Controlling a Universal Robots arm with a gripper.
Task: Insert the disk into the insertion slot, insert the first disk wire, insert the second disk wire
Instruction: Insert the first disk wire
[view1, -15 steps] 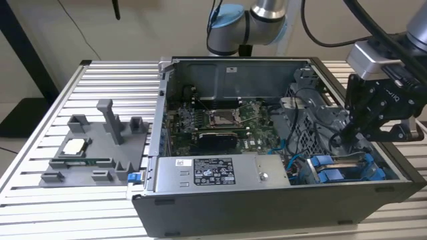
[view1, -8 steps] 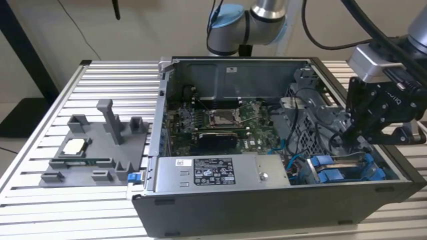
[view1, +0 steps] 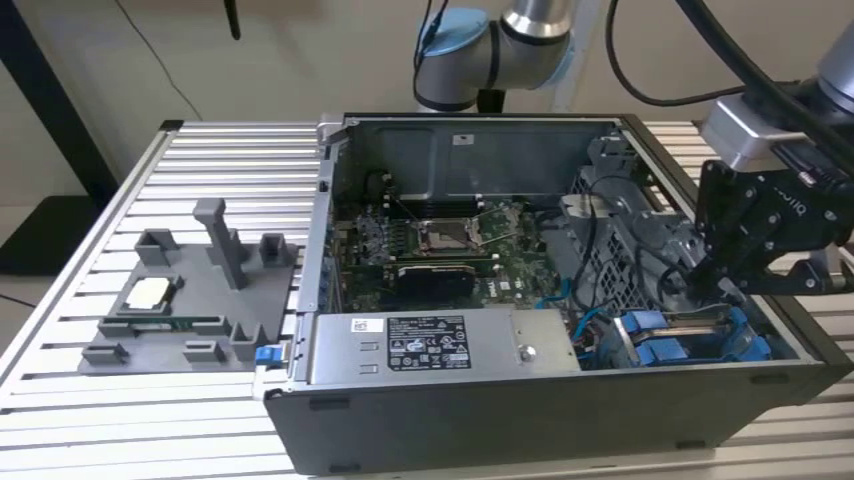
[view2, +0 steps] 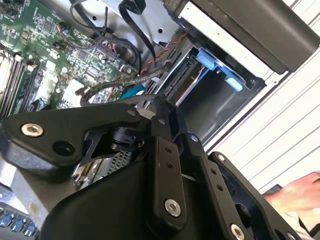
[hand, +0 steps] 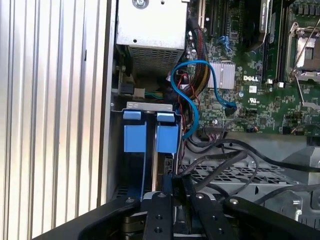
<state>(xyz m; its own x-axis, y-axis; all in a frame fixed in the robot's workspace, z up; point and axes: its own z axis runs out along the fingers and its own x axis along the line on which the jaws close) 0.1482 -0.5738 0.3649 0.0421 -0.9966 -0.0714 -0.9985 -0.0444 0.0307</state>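
black linked-arm tool (hand: 176, 182) hangs low in the open grey computer case (view1: 534, 420) on the ribbed bench (view1: 214, 150) — whether it grips anything i cannot tell. just beside it, the flat silver-grey disk (hand: 167, 140), clipped in bright blue plastic, stands on edge inside the grey box-shaped insertion slot (hand: 145, 106) — black wires (hand: 220, 165) run close by.

A robotics lab bench: slatted aluminium table (view1: 200, 165), open computer case (view1: 534, 425), grey fixture tray (view1: 144, 346)
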